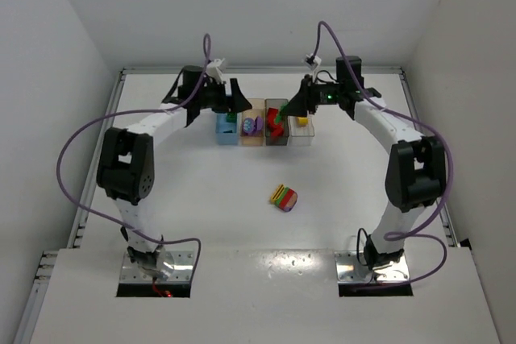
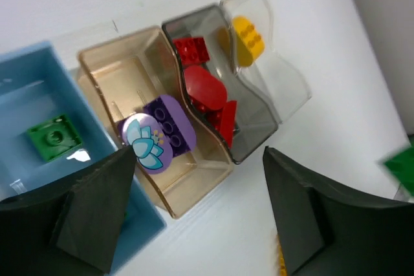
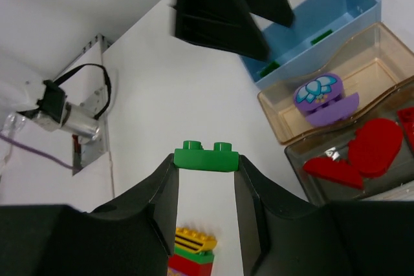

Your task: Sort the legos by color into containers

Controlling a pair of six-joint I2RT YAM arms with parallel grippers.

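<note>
The right gripper (image 3: 206, 163) is pinching a green brick (image 3: 206, 157) by its two ends, held in the air near the right end of the row of containers, which stands toward the far edge of the desk, about midway along it. Judging by the green piece (image 2: 55, 137) lying in it, green belongs in the blue bin (image 2: 26, 98) at the left end of the row, so the carry should pass leftward above the dark grey bin (image 2: 255, 127) and the tan bin (image 2: 116, 72). The left gripper (image 2: 199, 157), spread wide and holding nothing, hangs right over the blue and tan bins; it ought to draw back toward the left edge first. Lower the brick inside the walls before parting the fingers, lest it bounce out
</note>
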